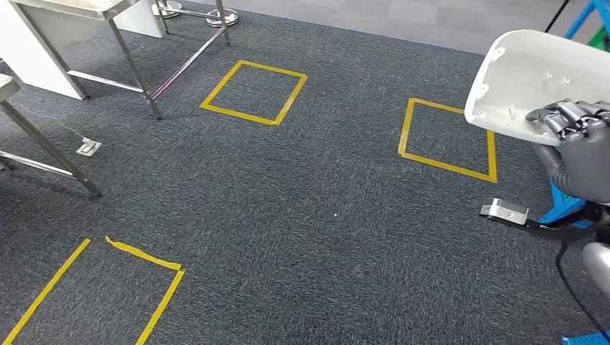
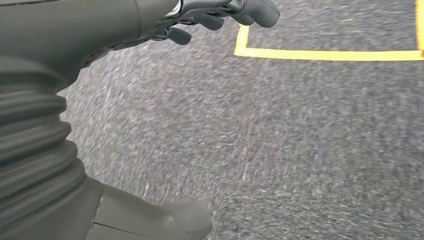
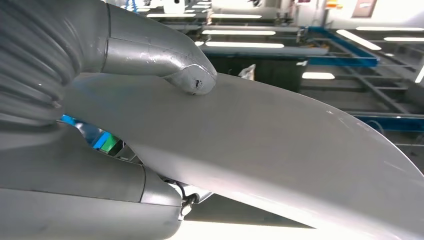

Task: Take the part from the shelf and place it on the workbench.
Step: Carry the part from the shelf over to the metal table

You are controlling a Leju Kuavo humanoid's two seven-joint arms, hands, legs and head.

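Note:
A white curved plastic part (image 1: 525, 75) hangs at the right edge of the head view, held up over the carpet. My right hand (image 1: 579, 140) grips it from below, dark fingers curled over its near rim. In the right wrist view the part (image 3: 280, 145) is a broad pale shell with my thumb (image 3: 192, 77) pressed on its surface. My left hand (image 2: 220, 15) hangs over the carpet, fingers loosely curled with nothing in them.
Dark grey carpet carries yellow tape squares (image 1: 252, 92) (image 1: 446, 140) and a partial one (image 1: 101, 287) near me. Metal table legs (image 1: 133, 61) and a white bench stand at the far left. Blue frame parts (image 1: 561, 205) are at the right edge.

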